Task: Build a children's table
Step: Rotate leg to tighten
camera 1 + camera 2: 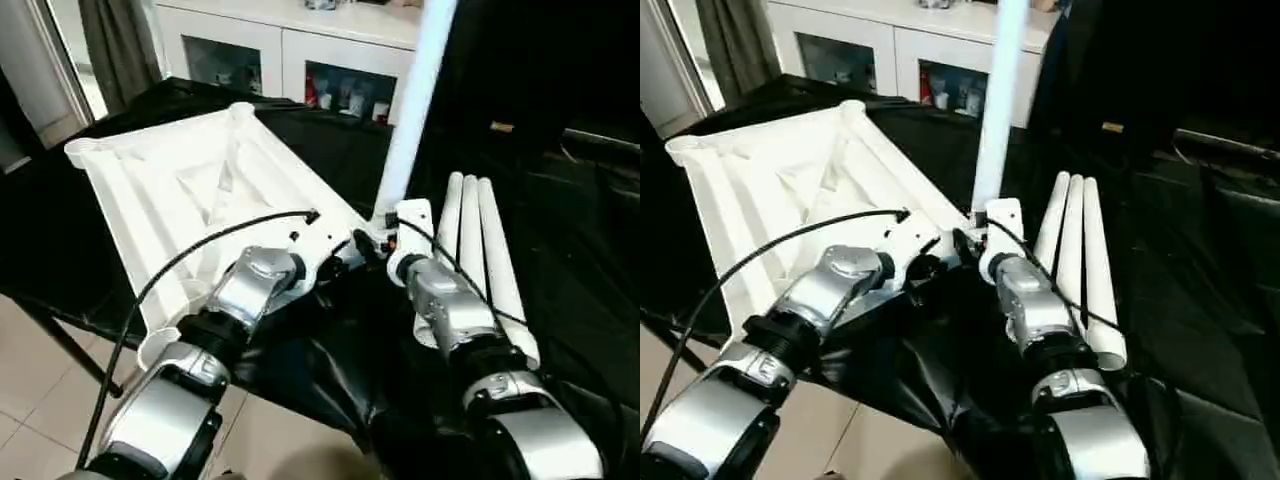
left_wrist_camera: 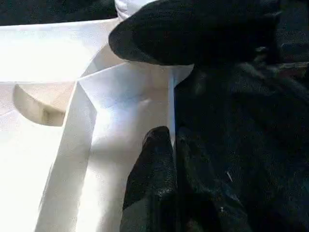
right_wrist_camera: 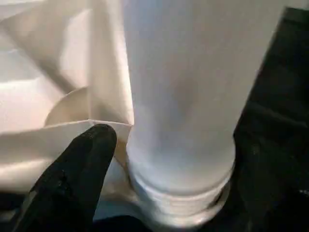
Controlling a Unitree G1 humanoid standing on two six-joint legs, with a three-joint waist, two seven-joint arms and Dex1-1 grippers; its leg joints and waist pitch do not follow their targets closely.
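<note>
Left eye view: the children's table top (image 1: 190, 180) is seen lying ribbed side up on the black-draped tabletop (image 1: 590, 300). One leg (image 1: 415, 110) is stood upright in its near corner socket; three legs (image 1: 478, 245) are laid just beside. The left pincer (image 2: 171, 159) is pinched on the top's rim. The right pincer (image 1: 375, 240) is spread beside the upright leg's base.
</note>
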